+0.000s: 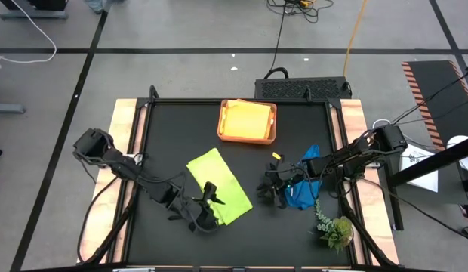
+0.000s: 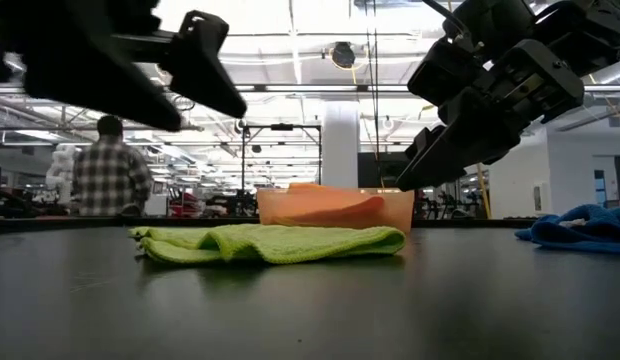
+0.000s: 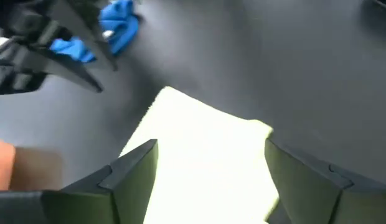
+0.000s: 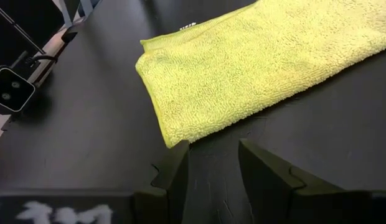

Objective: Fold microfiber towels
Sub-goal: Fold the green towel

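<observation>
From above, my high camera looks straight down on the whole table (image 1: 143, 162). My low camera sits at table height and faces level across it into the room, very near the surface. Each wrist camera looks forward past its own fingers, close to the tabletop. All four views share the lime green towel (image 1: 219, 185), lying near 9 o'clock from the table's centre.

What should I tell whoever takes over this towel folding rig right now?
Left gripper: open, over the lime green towel, holding nothing.
Right gripper: fingers apart, empty, between the lime towel and the blue towel.
Lime towel lies folded flat mid-table. Blue towel is crumpled at the right. Tray at the back holds orange and yellow cloth.
Left: fold the blue towel.
</observation>
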`<control>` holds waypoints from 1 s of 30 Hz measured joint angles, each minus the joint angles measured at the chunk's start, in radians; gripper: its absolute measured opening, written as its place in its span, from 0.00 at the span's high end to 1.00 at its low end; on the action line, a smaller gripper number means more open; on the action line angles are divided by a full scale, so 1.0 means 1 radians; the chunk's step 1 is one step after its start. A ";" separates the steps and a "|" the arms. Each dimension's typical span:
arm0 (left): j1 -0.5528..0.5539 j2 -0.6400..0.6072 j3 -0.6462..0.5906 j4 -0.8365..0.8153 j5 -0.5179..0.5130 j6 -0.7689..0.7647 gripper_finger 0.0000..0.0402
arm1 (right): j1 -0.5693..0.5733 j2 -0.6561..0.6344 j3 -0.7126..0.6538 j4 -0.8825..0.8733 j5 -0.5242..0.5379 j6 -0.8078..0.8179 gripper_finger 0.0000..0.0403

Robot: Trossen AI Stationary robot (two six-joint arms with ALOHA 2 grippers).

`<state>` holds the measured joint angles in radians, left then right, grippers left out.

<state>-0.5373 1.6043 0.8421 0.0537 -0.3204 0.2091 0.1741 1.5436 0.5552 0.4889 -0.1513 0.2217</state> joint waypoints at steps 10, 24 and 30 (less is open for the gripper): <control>-0.077 0.077 0.006 -0.034 -0.009 0.046 0.27 | 0.000 0.000 0.000 0.016 0.054 -0.003 0.67; -0.079 0.277 0.158 -0.179 -0.088 0.258 0.31 | 0.000 0.000 0.000 0.049 0.053 0.020 0.67; -0.075 0.285 0.153 -0.147 -0.139 0.306 0.32 | 0.000 0.000 0.000 0.037 0.054 0.020 0.67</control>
<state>-0.6125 1.8893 0.9947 -0.0933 -0.4594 0.5147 0.1741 1.5433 0.5549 0.5260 -0.0975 0.2417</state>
